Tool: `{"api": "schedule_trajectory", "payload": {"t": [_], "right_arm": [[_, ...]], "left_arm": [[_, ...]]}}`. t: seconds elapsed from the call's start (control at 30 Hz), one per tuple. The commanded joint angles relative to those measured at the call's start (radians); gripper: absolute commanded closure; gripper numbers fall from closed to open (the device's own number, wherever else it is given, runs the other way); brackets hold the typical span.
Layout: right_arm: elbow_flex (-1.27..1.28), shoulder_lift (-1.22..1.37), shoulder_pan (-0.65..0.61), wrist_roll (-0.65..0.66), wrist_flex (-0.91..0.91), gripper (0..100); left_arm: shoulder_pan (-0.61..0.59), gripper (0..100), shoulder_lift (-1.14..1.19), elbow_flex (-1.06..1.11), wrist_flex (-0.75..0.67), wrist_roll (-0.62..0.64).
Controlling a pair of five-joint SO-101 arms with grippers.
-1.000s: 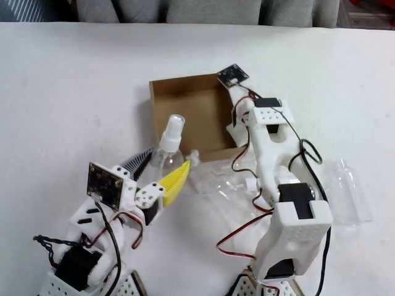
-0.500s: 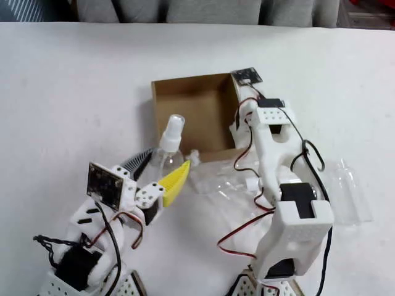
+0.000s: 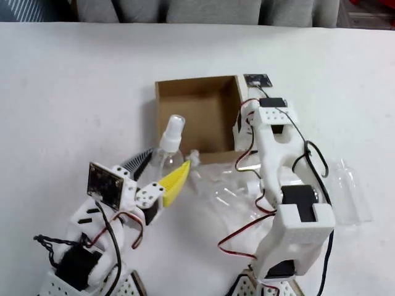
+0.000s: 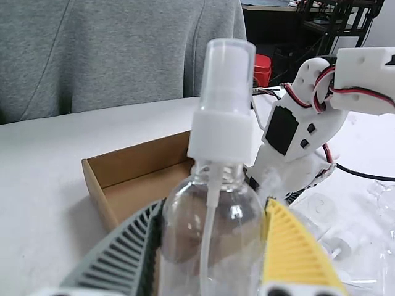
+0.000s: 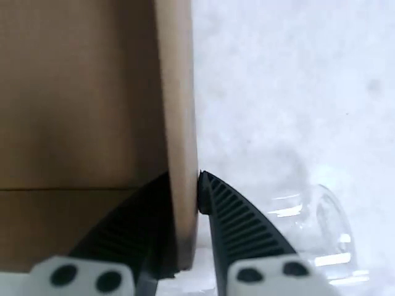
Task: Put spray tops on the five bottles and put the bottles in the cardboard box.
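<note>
Around the brown cardboard box [image 3: 197, 82] in the high view, white table [image 3: 74, 92] stretches from 9 to 12 o'clock; the box has slid toward 3 o'clock. At 7 o'clock the left gripper [image 3: 162, 165] clasps an upright clear spray-topped bottle [image 3: 165, 157], its base cut off in the left wrist view. Right wrist view: the right gripper [image 5: 183, 177] pinches the box wall.

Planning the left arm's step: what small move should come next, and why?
Probably lift the left gripper and carry its bottle over the cardboard box: the spray top is already on, and the right gripper pinches the box wall, steadying it.
</note>
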Motion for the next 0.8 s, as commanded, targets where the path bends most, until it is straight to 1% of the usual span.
{"api": "schedule_trajectory", "payload": {"t": [0.0, 0.3, 0.37, 0.5, 0.6, 0.7, 0.77], "right_arm": [[0.008, -0.059, 0.013, -0.028, 0.039, 98.2], [0.032, -0.062, -0.005, -0.025, 0.031, 97.8], [0.026, -0.061, -0.004, -0.021, 0.025, 94.2], [0.023, -0.067, 0.004, -0.018, -0.007, 83.0], [-0.015, -0.067, 0.027, 0.026, -0.010, 77.6], [-0.066, -0.067, 0.067, 0.049, 0.044, 78.2], [-0.098, -0.068, 0.088, 0.071, 0.090, 81.7]], "left_arm": [[0.002, 94, -0.010, -0.005, -0.002, 0.011], [0.002, 94, -0.010, -0.005, -0.002, 0.011], [0.002, 94, -0.010, -0.005, -0.002, 0.011], [0.002, 94, -0.010, -0.005, -0.002, 0.011], [0.002, 94, -0.010, -0.005, -0.002, 0.011], [0.002, 94, -0.010, -0.005, -0.002, 0.011], [0.002, 94, -0.010, 0.005, -0.008, 0.011]]}}
